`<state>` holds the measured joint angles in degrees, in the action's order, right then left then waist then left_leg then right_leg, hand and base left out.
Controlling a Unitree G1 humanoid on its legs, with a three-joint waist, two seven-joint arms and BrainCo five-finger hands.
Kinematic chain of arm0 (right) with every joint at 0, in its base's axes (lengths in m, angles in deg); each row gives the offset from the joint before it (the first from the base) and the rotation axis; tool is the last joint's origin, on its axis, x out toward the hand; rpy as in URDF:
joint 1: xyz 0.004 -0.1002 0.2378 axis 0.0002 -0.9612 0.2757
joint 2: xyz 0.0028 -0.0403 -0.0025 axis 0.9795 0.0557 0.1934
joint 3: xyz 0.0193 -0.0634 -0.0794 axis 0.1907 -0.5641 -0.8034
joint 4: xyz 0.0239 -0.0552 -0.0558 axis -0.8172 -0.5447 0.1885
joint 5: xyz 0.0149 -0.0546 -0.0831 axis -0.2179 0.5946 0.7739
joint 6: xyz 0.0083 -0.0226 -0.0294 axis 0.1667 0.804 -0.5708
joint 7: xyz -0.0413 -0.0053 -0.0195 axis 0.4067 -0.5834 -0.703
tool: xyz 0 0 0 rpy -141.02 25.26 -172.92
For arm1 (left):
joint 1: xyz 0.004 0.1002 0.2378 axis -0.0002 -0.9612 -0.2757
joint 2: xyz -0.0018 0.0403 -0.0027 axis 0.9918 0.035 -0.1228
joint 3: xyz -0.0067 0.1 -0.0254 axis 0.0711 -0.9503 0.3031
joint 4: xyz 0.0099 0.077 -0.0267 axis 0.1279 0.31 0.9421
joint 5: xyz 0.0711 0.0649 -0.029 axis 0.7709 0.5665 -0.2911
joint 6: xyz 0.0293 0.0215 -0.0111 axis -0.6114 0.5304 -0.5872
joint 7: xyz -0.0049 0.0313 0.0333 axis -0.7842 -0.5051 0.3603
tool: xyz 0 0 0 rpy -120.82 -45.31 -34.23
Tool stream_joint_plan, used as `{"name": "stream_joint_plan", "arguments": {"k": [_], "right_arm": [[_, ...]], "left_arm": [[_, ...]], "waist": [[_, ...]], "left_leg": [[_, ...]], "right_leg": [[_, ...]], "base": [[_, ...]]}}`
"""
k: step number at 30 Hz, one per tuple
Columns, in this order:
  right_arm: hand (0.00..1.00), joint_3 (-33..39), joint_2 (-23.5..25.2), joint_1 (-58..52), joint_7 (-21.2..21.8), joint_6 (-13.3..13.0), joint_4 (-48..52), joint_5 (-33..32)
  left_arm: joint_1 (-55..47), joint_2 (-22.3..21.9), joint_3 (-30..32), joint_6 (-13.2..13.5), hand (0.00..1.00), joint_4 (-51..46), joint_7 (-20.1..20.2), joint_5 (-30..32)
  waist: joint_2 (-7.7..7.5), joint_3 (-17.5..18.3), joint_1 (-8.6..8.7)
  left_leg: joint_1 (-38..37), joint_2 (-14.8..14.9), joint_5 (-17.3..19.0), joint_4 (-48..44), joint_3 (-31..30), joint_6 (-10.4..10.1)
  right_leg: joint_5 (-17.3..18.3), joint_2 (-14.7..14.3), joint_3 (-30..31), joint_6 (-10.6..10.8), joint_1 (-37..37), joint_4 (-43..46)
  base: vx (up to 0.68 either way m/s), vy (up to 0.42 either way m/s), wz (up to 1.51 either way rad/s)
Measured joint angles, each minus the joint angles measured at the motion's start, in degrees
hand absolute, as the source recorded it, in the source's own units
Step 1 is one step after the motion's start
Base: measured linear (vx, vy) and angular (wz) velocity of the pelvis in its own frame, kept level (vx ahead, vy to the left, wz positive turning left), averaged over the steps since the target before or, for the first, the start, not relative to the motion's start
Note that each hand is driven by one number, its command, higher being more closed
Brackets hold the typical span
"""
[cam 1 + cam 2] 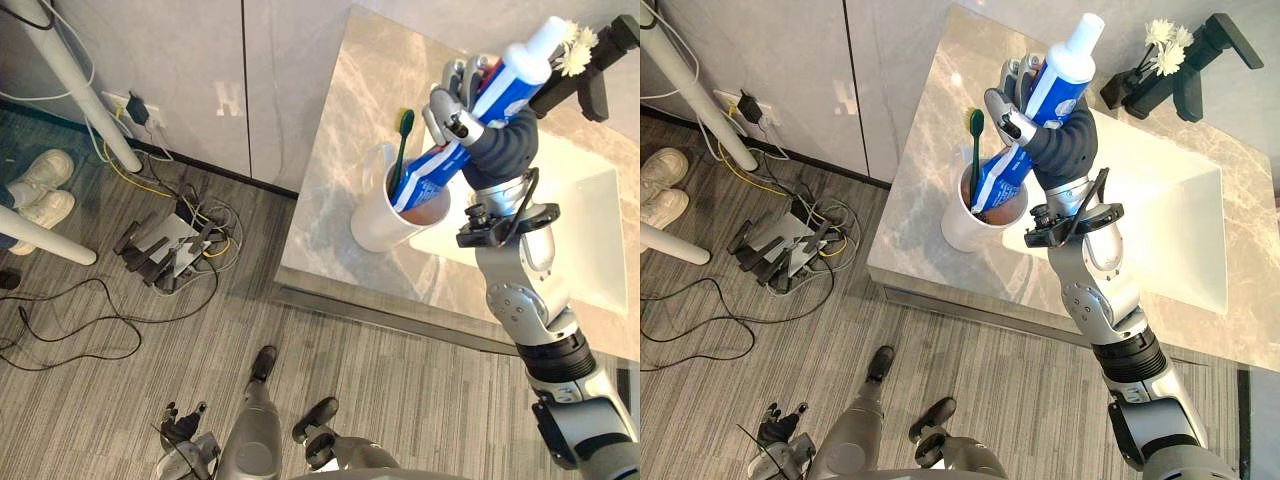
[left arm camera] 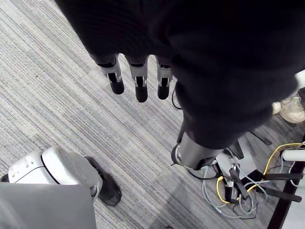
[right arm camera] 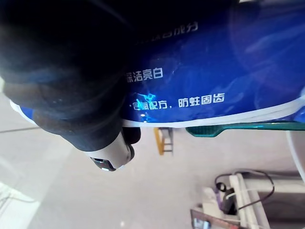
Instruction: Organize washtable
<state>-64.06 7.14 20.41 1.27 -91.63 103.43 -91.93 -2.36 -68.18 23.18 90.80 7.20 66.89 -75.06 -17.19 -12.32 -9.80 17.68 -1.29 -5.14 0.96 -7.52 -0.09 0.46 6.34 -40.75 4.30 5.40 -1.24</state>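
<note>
The right hand (image 1: 1018, 118) was clamped round the toothpaste tube (image 1: 1058, 88) at mid-body. The tube's lower end sat below the hand in the cup (image 1: 960, 232), beside a toothbrush (image 1: 976, 125). The tube was judged light, soft and slippery, best gripped near the firmer shoulder. The left hand (image 2: 138, 83) hung slack and empty.

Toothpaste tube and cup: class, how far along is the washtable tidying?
Done: the green toothbrush stands in the white cup. In hand: the right hand grips the blue toothpaste tube, lower end in the cup. Left: letting go. The left hand hangs open over the floor.
</note>
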Motion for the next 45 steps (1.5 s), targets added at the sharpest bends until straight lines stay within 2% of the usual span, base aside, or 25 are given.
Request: {"name": "stream_joint_plan", "arguments": {"k": [13, 27, 28, 45], "right_arm": [[1.00, -0.06, -0.73, -1.91, 2.28, 0.00, 0.31, 2.79], [1.00, -0.30, -2.18, -3.35, 2.89, 0.04, 0.50, 4.08], [0.00, -0.31, -2.18, -3.46, 3.56, 0.04, 0.50, 4.18], [0.00, -0.28, -2.22, -3.75, 3.75, 0.03, 0.98, 4.81]], "left_arm": [[0.00, 0.07, -0.01, 0.50, 0.00, 0.01, 0.11, 0.00], [-0.01, 0.28, -0.03, 0.76, 0.00, 0.11, 1.23, 0.00], [-0.03, 0.28, -0.03, 0.78, 0.00, 0.11, 1.23, 0.00], [-0.04, 0.29, -0.11, 0.81, 0.00, 0.20, 1.27, 0.01]], "waist": [[-0.01, 0.01, 0.00], [-0.01, 0.01, 0.01], [-0.01, 0.01, 0.00], [-0.02, 0.04, 0.00]], "left_leg": [[0.07, -0.04, 0.00, -0.08, -0.27, 0.00], [0.46, -0.35, 0.01, -0.64, -0.49, 0.02], [0.52, -0.47, 0.01, -0.74, -0.50, 0.02], [0.58, -0.71, -0.03, -0.89, -0.53, 0.07]], "right_leg": [[0.00, -0.01, -0.08, 0.00, -0.05, 0.07], [0.11, 0.15, -0.24, -0.17, -0.06, 0.07], [0.17, 0.25, -0.28, -0.24, -0.06, 0.07], [0.16, 0.44, -0.37, -0.24, -0.10, 0.10]], "base": [[0.00, 0.010, 0.00], [0.00, 0.000, 0.00], [0.00, 0.000, 0.00], [0.00, 0.000, 0.00]]}}
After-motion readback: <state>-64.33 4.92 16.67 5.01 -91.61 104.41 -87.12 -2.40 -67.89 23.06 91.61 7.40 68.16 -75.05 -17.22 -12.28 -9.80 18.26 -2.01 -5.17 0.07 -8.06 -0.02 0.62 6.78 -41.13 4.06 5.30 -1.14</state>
